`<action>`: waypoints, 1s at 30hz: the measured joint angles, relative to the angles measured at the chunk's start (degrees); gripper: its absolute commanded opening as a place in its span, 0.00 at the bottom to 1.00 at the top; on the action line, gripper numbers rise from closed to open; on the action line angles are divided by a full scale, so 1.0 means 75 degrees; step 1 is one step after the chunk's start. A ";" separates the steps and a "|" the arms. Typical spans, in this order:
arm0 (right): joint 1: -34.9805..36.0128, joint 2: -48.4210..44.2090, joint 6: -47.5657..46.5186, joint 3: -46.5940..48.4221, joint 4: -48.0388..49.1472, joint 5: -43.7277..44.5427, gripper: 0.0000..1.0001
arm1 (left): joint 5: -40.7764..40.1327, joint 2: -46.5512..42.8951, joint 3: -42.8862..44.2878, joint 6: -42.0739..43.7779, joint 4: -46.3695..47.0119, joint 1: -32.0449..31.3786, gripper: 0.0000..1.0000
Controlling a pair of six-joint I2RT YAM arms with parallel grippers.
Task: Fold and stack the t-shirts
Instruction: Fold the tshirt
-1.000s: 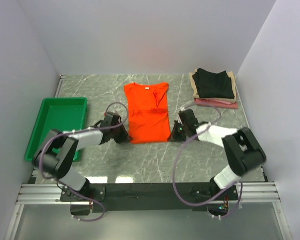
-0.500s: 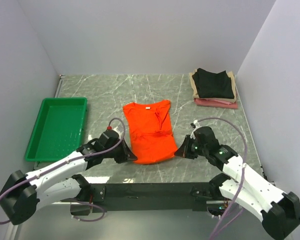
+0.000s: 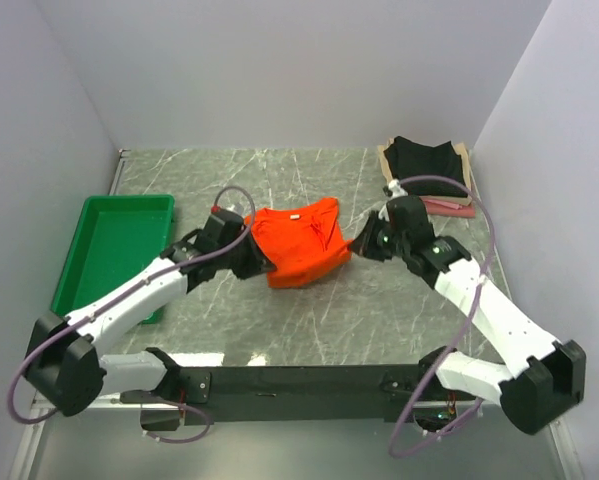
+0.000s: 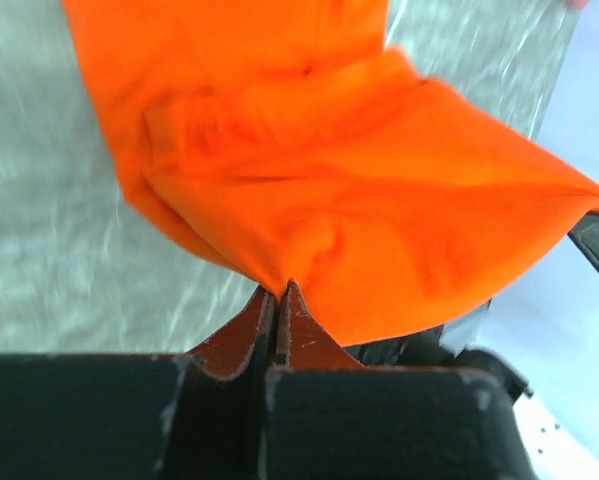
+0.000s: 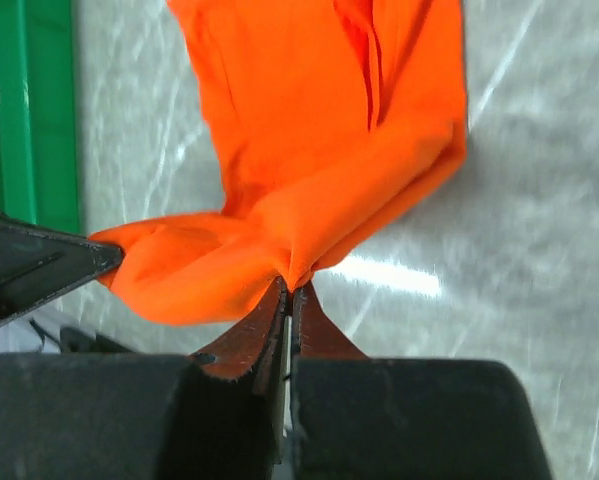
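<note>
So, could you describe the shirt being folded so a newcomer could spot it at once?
On the marble table, look between the green tray at left and the folded stack far right. The orange t-shirt is pinched by the left gripper and right gripper: the only bright, half-folded garment.

A table (image 3: 309, 320) with a grey, white-veined marble-look top fills the enclosure. Plain pale walls rise straight from three of its edges: a back wall (image 3: 299, 70) along the far edge, and a left wall (image 3: 29, 150) and a right wall (image 3: 564, 150) along its sides. Soft, even light falls on the table from above and leaves bright patches (image 3: 244, 358) near its front edge, where a black crossbar (image 3: 299, 383) runs, with a dull grey surface (image 3: 299, 450) on the near side of it.
</note>
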 measured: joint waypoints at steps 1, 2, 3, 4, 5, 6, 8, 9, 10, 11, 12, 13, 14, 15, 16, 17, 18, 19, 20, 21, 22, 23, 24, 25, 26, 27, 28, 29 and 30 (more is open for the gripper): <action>-0.0061 0.0230 -0.0052 0.0219 0.0029 0.0003 0.00 | -0.0009 0.0149 0.0187 0.0119 -0.0003 0.0154 0.01; -0.0111 0.0417 -0.0090 0.0385 0.0082 0.0015 0.00 | -0.0003 0.0300 0.0361 0.0201 0.0012 0.0312 0.01; -0.0169 0.0673 -0.0146 0.0609 0.0076 0.0023 0.00 | 0.0003 0.0440 0.0522 0.0303 0.0035 0.0481 0.01; -0.0213 0.0918 -0.0189 0.0816 0.0105 0.0026 0.00 | 0.0006 0.0562 0.0650 0.0367 0.0073 0.0638 0.01; -0.0274 0.1174 -0.0224 0.1005 0.0149 0.0032 0.00 | 0.0009 0.0702 0.0778 0.0458 0.0102 0.0804 0.01; -0.0329 0.1419 -0.0265 0.1209 0.0152 0.0026 0.00 | 0.0009 0.0845 0.0883 0.0522 0.0128 0.0950 0.01; -0.0437 0.1868 -0.0347 0.1565 0.0189 0.0015 0.00 | 0.0012 0.1139 0.1110 0.0615 0.0134 0.1212 0.00; -0.0484 0.2136 -0.0388 0.1786 0.0201 0.0003 0.00 | 0.0009 0.1294 0.1209 0.0664 0.0152 0.1303 0.01; -0.0522 0.2404 -0.0428 0.1993 0.0239 0.0006 0.00 | 0.0006 0.1454 0.1320 0.0694 0.0163 0.1396 0.01; -0.0539 0.2675 -0.0472 0.2180 0.0268 0.0032 0.00 | -0.0003 0.1614 0.1422 0.0729 0.0201 0.1475 0.01; -0.0551 0.2908 -0.0507 0.2363 0.0254 0.0085 0.00 | -0.0023 0.1769 0.1510 0.0746 0.0245 0.1542 0.01; -0.0557 0.3191 -0.0554 0.2570 0.0248 0.0140 0.00 | -0.0029 0.1903 0.1603 0.0781 0.0242 0.1594 0.01; -0.0560 0.3485 -0.0592 0.2780 0.0251 0.0227 0.00 | -0.0050 0.2066 0.1737 0.0813 0.0239 0.1655 0.00; -0.0562 0.3698 -0.0618 0.2952 0.0242 0.0300 0.00 | -0.0087 0.2229 0.1874 0.0845 0.0245 0.1702 0.01; -0.0565 0.3995 -0.0662 0.3206 0.0184 0.0379 0.00 | -0.0125 0.2439 0.2063 0.0868 0.0239 0.1763 0.01; -0.0571 0.4272 -0.0708 0.3433 0.0192 0.0425 0.00 | -0.0169 0.2629 0.2232 0.0883 0.0251 0.1813 0.01; -0.0577 0.4540 -0.0758 0.3660 0.0192 0.0475 0.00 | -0.0201 0.2850 0.2407 0.0903 0.0277 0.1874 0.01; -0.0586 0.4794 -0.0801 0.3888 0.0181 0.0504 0.00 | -0.0224 0.3051 0.2553 0.0924 0.0329 0.1932 0.01; -0.0589 0.5013 -0.0831 0.4080 0.0163 0.0525 0.00 | -0.0230 0.3252 0.2661 0.0930 0.0385 0.1993 0.01; -0.0595 0.5275 -0.0866 0.4351 0.0108 0.0551 0.00 | -0.0230 0.3418 0.2734 0.0933 0.0434 0.2049 0.01; -0.0603 0.5534 -0.0886 0.4593 0.0102 0.0562 0.00 | -0.0233 0.3611 0.2812 0.0933 0.0463 0.2110 0.00; -0.0609 0.5782 -0.0906 0.4817 0.0076 0.0565 0.00 | -0.0233 0.3789 0.2888 0.0935 0.0463 0.2162 0.01; -0.0615 0.6018 -0.0918 0.5015 0.0047 0.0565 0.00 | -0.0236 0.3943 0.2961 0.0935 0.0466 0.2197 0.01; -0.0615 0.6234 -0.0933 0.5190 0.0006 0.0562 0.00 | -0.0254 0.4109 0.3045 0.0935 0.0463 0.2232 0.01; -0.0621 0.6426 -0.0935 0.5319 0.0000 0.0554 0.00 | -0.0318 0.4287 0.3136 0.0935 0.0469 0.2259 0.02; -0.0624 0.6572 -0.0935 0.5394 0.0006 0.0536 0.00 | -0.0405 0.4430 0.3223 0.0935 0.0458 0.2273 0.07; -0.0629 0.6735 -0.0933 0.5453 0.0015 0.0527 0.05 | -0.0455 0.4540 0.3293 0.0950 0.0460 0.2282 0.15; -0.0632 0.6875 -0.0921 0.5514 0.0009 0.0516 0.18 | -0.0504 0.4674 0.3398 0.0991 0.0463 0.2296 0.45; -0.0644 0.7009 -0.0880 0.5581 -0.0015 0.0510 0.45 | -0.0530 0.4791 0.3491 0.1058 0.0452 0.2308 0.63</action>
